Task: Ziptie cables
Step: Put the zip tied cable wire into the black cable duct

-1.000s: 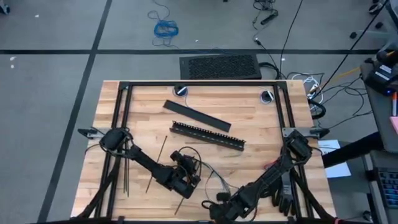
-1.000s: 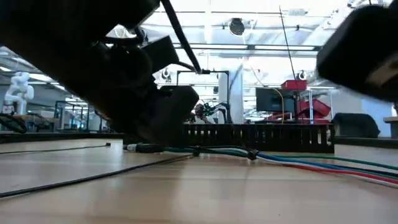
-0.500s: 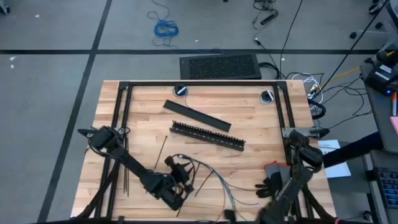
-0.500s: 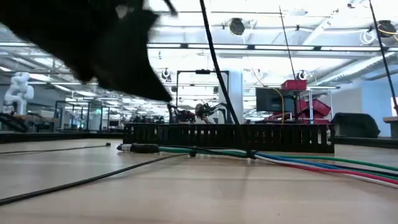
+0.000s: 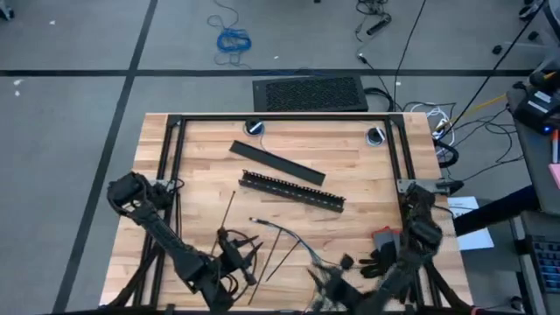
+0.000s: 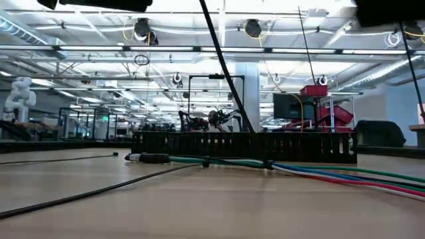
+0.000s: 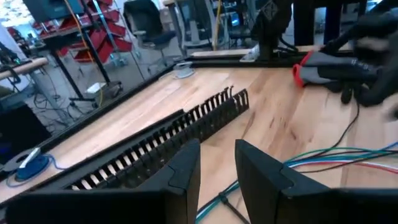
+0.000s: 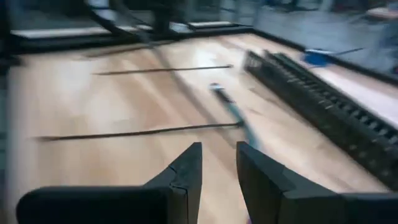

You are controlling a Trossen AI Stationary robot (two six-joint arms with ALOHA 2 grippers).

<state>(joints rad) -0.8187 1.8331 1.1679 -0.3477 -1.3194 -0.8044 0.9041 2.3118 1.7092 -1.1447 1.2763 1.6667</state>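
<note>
cables [image 5: 293,238] lie on the table [image 5: 367,175] just in front of the slotted bar [image 5: 291,192], long axis running left to right. left gripper [image 7: 217,180] and right gripper [image 8: 219,171] both near the front edge, fingers slightly parted, empty. right looks nearer the splayed ends.

The thin blue, green and grey wires [image 5: 293,241] lie flat, splayed at 5 o'clock. Thin straight black plastic strips [image 5: 225,219] lie at 7 o'clock.

robotics lab: robot arm [image 6: 18,98], monitors [image 6: 290,106]
</note>
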